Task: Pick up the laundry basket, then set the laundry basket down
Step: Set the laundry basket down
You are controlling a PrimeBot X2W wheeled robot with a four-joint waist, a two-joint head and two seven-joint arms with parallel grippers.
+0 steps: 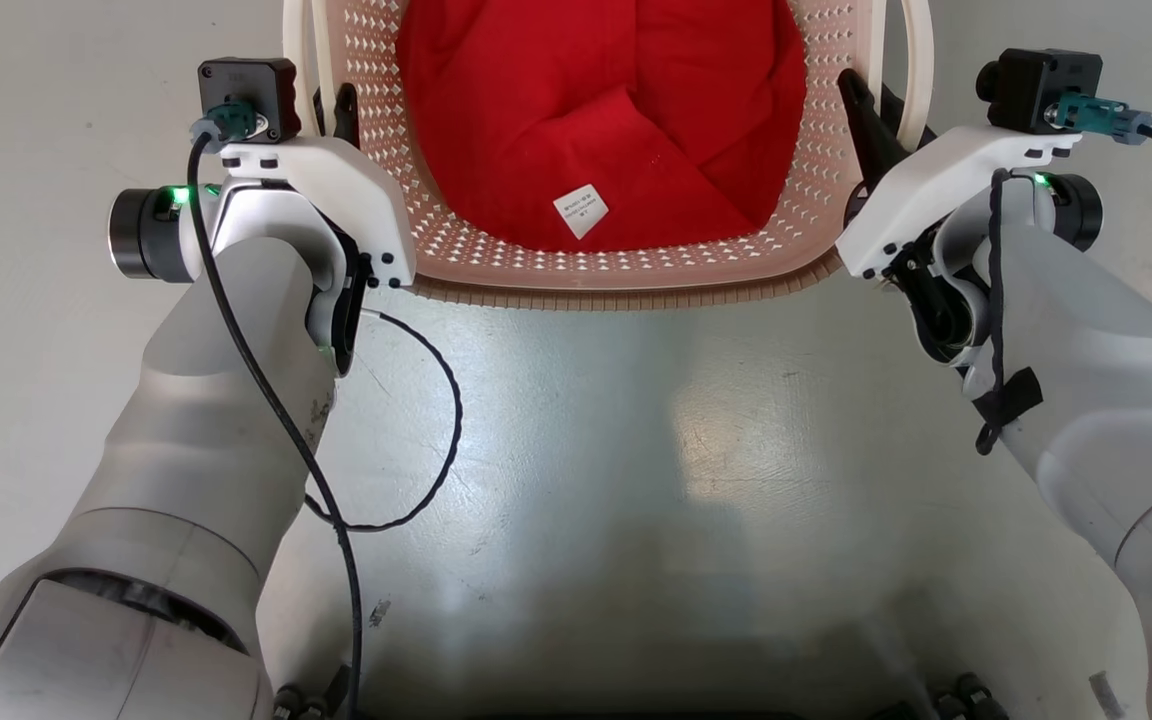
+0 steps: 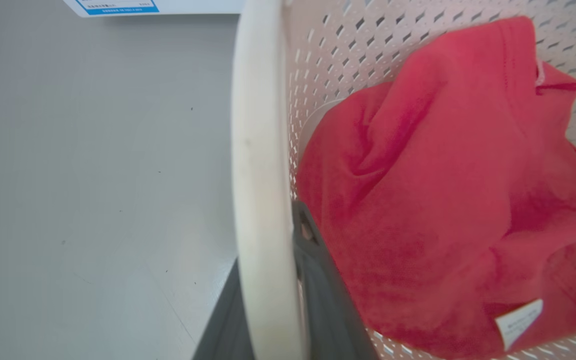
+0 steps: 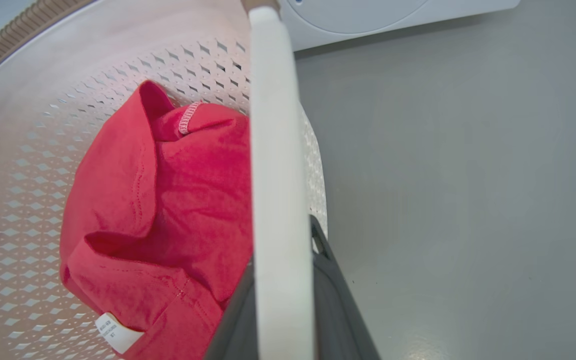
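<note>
As your left gripper (image 1: 332, 110) and right gripper (image 1: 876, 108) clamp their jaws on the 2 white handles (image 2: 260, 150) of the laundry basket (image 1: 616, 294), top centre of the frame, move both arms together and keep it level.

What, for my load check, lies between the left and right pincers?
The laundry basket, holding a red garment, as the head view shows.

floor (image 1: 576, 480): grey, glossy, glare patch mid | bg: white appliance (image 3: 368, 15) standing on it
</note>
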